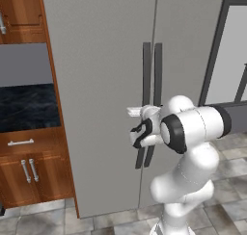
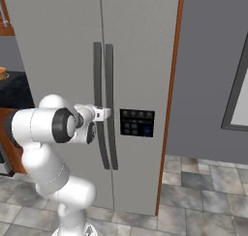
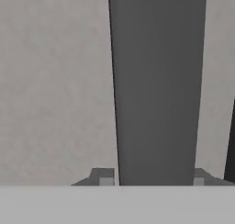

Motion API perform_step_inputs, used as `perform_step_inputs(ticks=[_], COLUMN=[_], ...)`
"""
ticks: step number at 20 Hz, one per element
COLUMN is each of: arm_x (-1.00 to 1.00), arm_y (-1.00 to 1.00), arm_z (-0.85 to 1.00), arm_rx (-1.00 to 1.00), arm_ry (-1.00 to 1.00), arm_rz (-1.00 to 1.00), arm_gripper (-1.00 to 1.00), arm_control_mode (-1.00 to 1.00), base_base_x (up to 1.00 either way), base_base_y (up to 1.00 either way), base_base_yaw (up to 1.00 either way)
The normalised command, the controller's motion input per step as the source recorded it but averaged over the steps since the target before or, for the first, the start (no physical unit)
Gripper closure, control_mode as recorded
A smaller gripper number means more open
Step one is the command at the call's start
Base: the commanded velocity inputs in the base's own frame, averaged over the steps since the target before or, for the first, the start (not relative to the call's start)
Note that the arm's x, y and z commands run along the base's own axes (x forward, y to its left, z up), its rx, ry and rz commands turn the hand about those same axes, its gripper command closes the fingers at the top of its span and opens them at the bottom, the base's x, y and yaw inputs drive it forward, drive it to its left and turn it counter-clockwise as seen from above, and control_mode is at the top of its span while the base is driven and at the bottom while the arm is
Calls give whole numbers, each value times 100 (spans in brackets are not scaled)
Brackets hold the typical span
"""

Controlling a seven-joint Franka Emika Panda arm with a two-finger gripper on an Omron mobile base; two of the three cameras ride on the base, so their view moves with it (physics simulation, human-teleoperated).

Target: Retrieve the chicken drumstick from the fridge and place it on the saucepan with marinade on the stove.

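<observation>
I see the fridge [image 1: 101,84] with both doors shut, so the chicken drumstick's whereabouts I cannot tell. To its left stand wooden cabinets [image 1: 29,166] under a dark worktop [image 1: 26,106]. My arm [image 1: 193,133] reaches to the left door handle [image 3: 158,85]. The end effector [image 3: 151,178] is closed around that handle, one fingertip [image 3: 104,178] on each side.

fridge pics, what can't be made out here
- Inside of the fridge: both doors are shut in the base views, so shelves and the drumstick are hidden.
- Tool tips: hand view, mostly cut off at the bottom; they flank the left door handle.
- Door panel: right base view, markings too small.
</observation>
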Motion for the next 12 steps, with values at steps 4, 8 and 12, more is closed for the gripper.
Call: perform_step_inputs(ticks=[4,8,12], arm_x=[-48,-89,-100], arm_y=[100,100,100], arm_z=[51,71,47], arm_rx=[0,0,0], arm_ry=[25,30,34], arm_rz=[16,22,23], arm_gripper=[100,100,100], arm_control_mode=[-100,-100,-100], base_base_x=[0,0,0], base_base_y=[0,0,0], base_base_yaw=[0,0,0])
